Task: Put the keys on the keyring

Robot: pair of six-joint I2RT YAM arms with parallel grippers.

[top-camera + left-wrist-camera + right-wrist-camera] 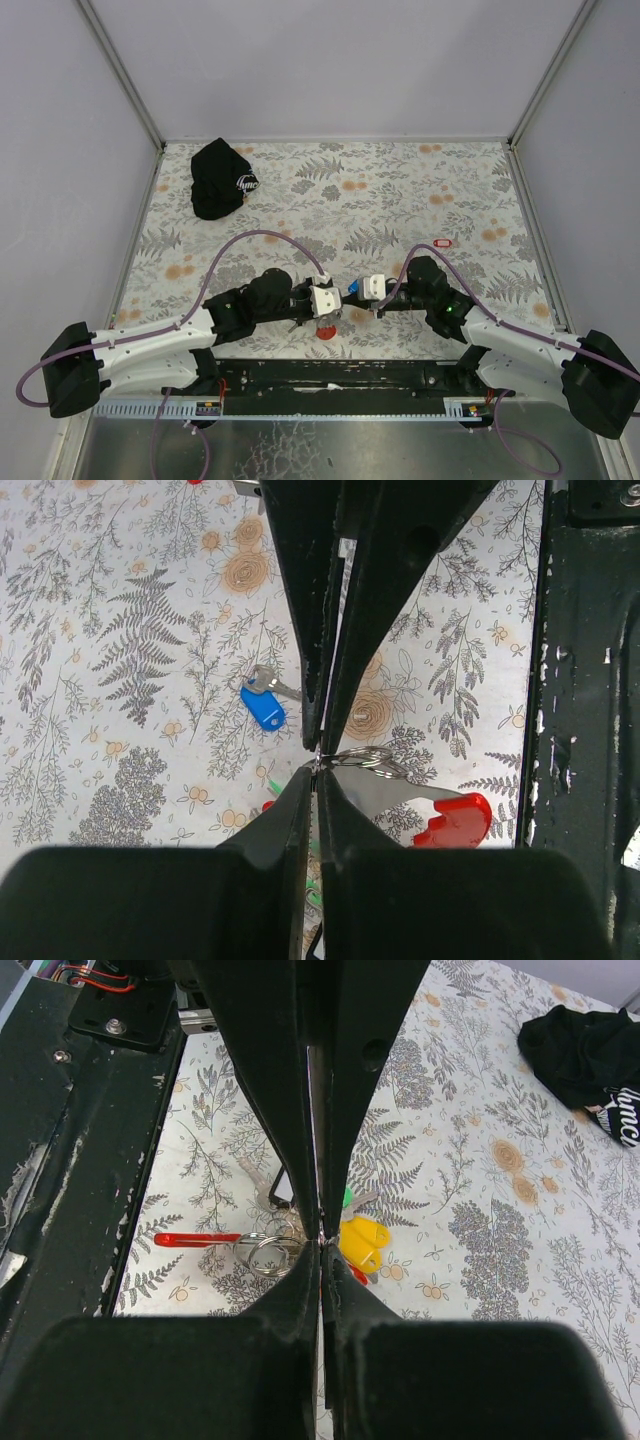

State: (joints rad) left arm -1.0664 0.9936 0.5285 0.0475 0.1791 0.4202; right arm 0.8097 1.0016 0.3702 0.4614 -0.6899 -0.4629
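A table [400,190] covered in a pale leaf-and-flower print fills the scene, walled in by plain grey panels. A black cap [220,178] lies at the far left and a small red tag [443,242] sits alone on the right, both well apart from the work.

The two arms meet tip to tip near the middle of the near edge. The left gripper [318,755] has its fingers pressed together, and they appear to pinch the edge of the keyring [365,758]. The thin wire loop sticks out sideways from the tips, with its red plastic piece [455,820] hanging just beyond. The right gripper [322,1240] is also fully closed, its tips right against the ring. Whether it pinches the ring, a key, or nothing cannot be told.

The keys lie in a loose cluster under and around the two tips. From the right wrist, the ring is just to one side of the closed fingers. A yellow-tagged key [362,1242] lies just on the other side, with a green tag [347,1198] peeping out behind it. The blue key [262,705] lies flat on the cloth near the left fingers, apart from the ring, with its metal end away from the tag.

The ring is in the left arm's keeping, so the feeding probably falls to the right arm. The yellow key looks nearest to it.
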